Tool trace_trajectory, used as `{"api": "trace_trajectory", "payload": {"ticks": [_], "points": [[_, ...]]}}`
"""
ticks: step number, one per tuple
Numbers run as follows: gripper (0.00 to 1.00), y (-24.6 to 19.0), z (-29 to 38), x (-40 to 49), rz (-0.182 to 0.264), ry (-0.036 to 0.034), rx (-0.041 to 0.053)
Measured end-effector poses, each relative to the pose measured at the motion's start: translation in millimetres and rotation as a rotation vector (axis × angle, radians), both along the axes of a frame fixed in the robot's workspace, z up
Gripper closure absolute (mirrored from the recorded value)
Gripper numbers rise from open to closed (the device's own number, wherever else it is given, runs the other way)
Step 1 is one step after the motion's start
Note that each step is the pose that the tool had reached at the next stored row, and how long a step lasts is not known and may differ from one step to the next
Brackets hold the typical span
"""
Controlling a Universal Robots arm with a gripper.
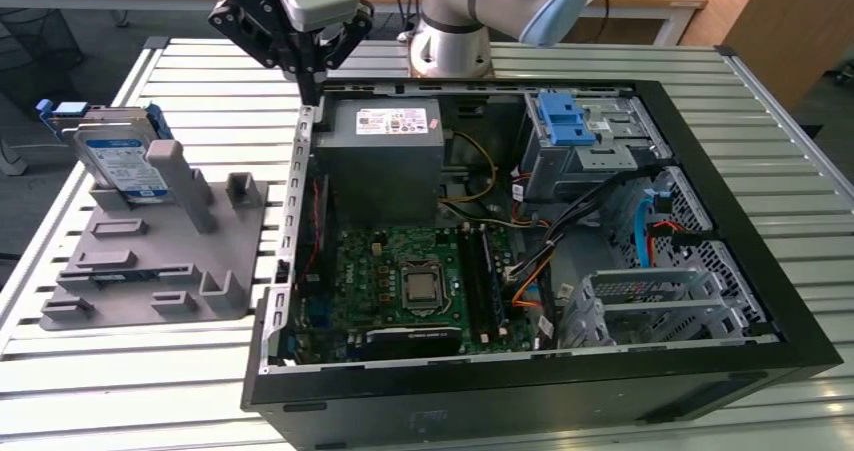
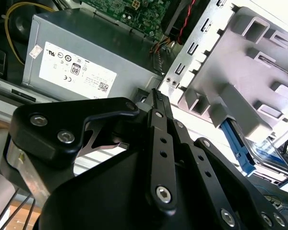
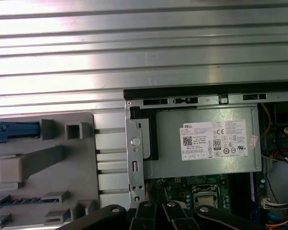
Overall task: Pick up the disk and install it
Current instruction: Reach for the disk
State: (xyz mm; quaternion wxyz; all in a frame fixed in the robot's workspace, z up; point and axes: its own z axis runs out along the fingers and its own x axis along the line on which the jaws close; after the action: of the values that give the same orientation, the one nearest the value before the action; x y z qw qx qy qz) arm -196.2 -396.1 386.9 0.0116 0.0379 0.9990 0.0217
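The disk [image 1: 118, 159] is a silver hard drive with a white-and-blue label and blue rails. It stands on edge in a slot of the grey fixture [image 1: 147, 261], at the exterior view's left. My gripper [image 1: 311, 89] hangs above the far left corner of the open computer case [image 1: 534, 391], to the right of the disk and well apart from it. Its black fingers [image 2: 159, 139] are shut together with nothing between them. In the second wrist view the disk [image 2: 261, 149] shows behind the fixture. The first wrist view shows the disk's blue end [image 3: 14, 130].
Inside the case are the grey power-supply box [image 1: 387, 146], the motherboard [image 1: 414, 281] and the metal drive cage with a blue latch [image 1: 571, 121]. Cables run by the cage. Everything rests on a slatted metal table [image 1: 120, 371]. The arm's base [image 1: 454, 41] stands behind the case.
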Motion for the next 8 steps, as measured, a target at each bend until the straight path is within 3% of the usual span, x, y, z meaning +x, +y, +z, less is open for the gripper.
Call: {"api": "trace_trajectory", "payload": {"ticks": [8], "points": [[0.89,0.2,-0.3,-3.5,0.0,0.0,-0.0001]]}}
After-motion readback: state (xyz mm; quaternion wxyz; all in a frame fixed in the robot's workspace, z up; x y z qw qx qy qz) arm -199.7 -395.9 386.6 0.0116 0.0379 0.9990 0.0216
